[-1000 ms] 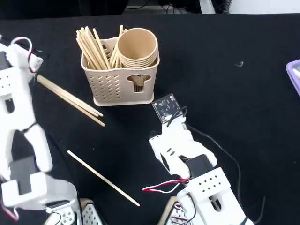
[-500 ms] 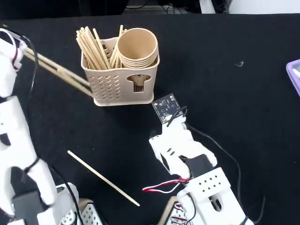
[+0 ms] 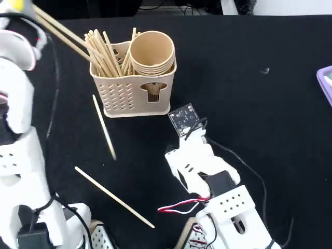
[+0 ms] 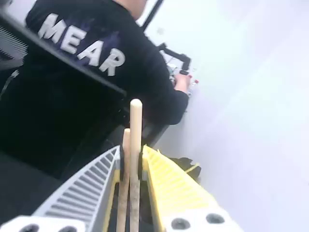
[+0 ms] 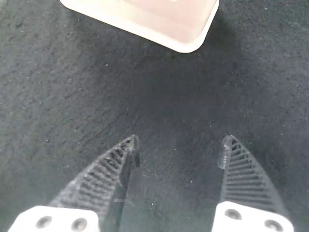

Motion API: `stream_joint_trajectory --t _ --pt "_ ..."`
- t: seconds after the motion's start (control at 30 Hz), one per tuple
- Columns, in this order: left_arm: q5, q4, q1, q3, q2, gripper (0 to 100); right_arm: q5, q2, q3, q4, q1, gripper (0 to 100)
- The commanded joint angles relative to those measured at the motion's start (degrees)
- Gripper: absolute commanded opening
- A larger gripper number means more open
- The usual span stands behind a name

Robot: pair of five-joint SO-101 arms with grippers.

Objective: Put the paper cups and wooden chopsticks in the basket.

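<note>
Left gripper is way up in the upper left corner of the high view, squeezed tight onto a pair of chopsticks. The pair slants down to the right. Its far ends meet the basket at the left rim, in among the bundle of sticks standing in the left compartment. Can't tell if the ends are actually inside or just resting on the rim. The right compartment has the stack of cups, upright and nested.

Two loose ones lie on the black table. The upper stick is just left of the basket's front, lying nearly top-to-bottom. The lower stick is below it, running diagonally toward the lower middle. The two aren't touching.

Right gripper is spread wide with nothing between its fingers, over bare table just below the basket's lower right corner. In its wrist view a corner of the basket's base sits just beyond the tips.

A purple thing pokes in at the right edge, well apart from everything.
</note>
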Motion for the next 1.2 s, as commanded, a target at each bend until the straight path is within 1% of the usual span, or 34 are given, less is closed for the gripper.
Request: stream_joint_trajectory --t 0.0,0.2,0.27,0.4,0.47,0.53,0.7,0.8,0.9,1.17 --pt "-1.41 -1.58 3.82 -1.71 -1.14 3 0.00 -1.45 -0.13 -1.23 1.41 27.2" --pt "-1.49 -2.55 7.25 2.42 -1.05 3 0.00 -1.45 -0.13 -1.23 1.41 27.2" --pt "-1.49 -5.36 7.34 5.23 -1.05 3 0.00 -1.45 -0.13 -1.23 1.41 27.2" --pt "-1.58 -14.07 7.34 12.18 -1.05 3 0.00 -1.45 -0.13 -1.23 1.41 27.2" --pt "-1.67 -17.05 7.34 14.90 -1.05 3 0.00 -1.45 -0.13 -1.23 1.41 27.2" --pt "-3.87 -18.37 7.34 17.27 -1.05 3 0.00 -1.45 -0.13 -1.23 1.41 27.2" --pt "-11.96 -18.20 7.43 21.85 -1.67 4 0.00 -1.45 -0.13 -1.23 1.41 27.2" --pt "-13.71 -17.93 6.99 22.99 -1.85 11 0.00 -1.45 -0.13 -1.23 1.41 27.2" --pt "-13.71 -13.63 6.90 21.05 -1.85 15 0.00 -1.45 -0.13 -1.23 1.41 27.2" --pt "-14.24 5.54 6.90 7.78 -1.85 15 0.00 -1.45 -0.13 -1.23 1.14 27.2"
